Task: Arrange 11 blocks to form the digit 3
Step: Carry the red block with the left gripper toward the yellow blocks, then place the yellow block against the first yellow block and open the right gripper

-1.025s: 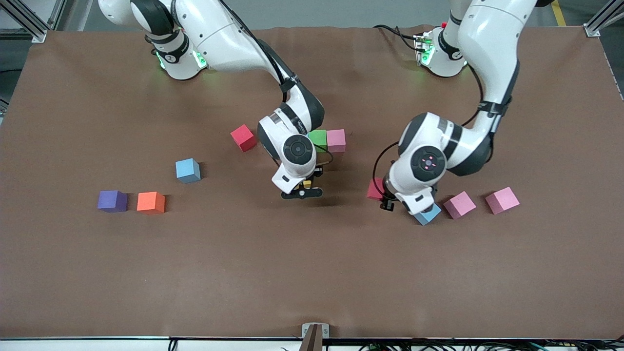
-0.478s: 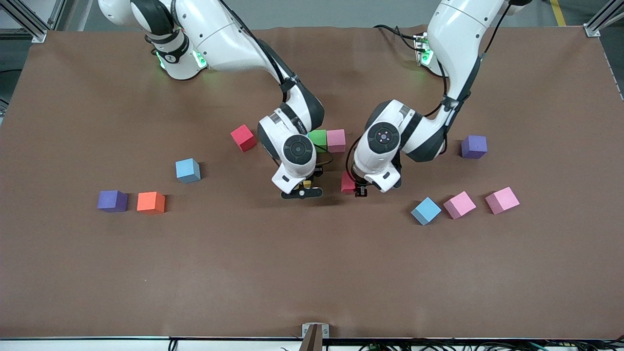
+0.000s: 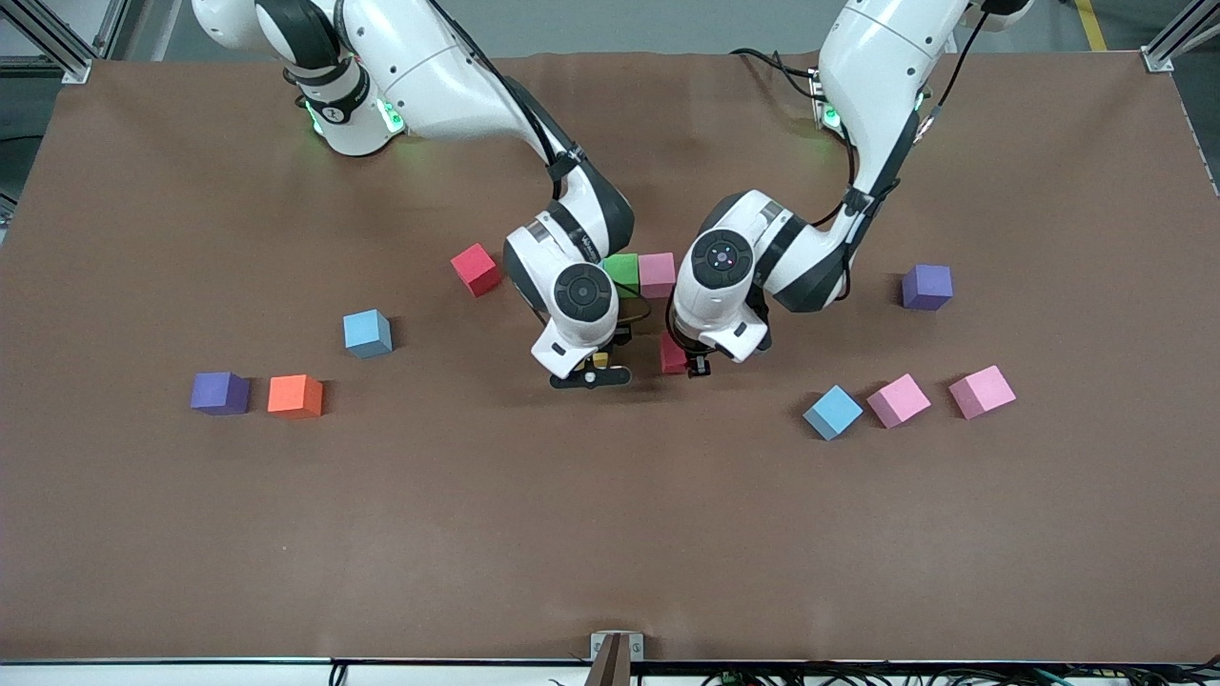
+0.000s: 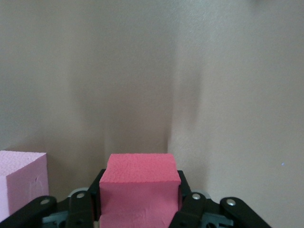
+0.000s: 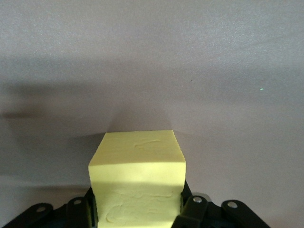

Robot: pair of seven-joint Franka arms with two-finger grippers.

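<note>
On the brown-covered bench (image 3: 610, 534) we are mid-placement: the left hand (image 3: 688, 367), clamped on a matte deep-pink cube (image 4: 138, 190), hangs beside the right hand (image 3: 593, 373), clamped on a pale yellow cube (image 5: 137, 175). Next (we judge) each cube must be set touching the green cube (image 3: 621, 268) and light pink cube (image 3: 657, 272).

Robotics lab: brown-matted table (image 3: 610, 534), aluminium frame posts (image 3: 1172, 43), cabling.

The two arms crowd the middle of the desk (image 3: 610, 534), wrists nearly side by side, with the green block (image 3: 621, 268) and pink block (image 3: 657, 273) wedged between them. The stretch of desk nearest the front camera lies open. Loose blocks dot both ends.
</note>
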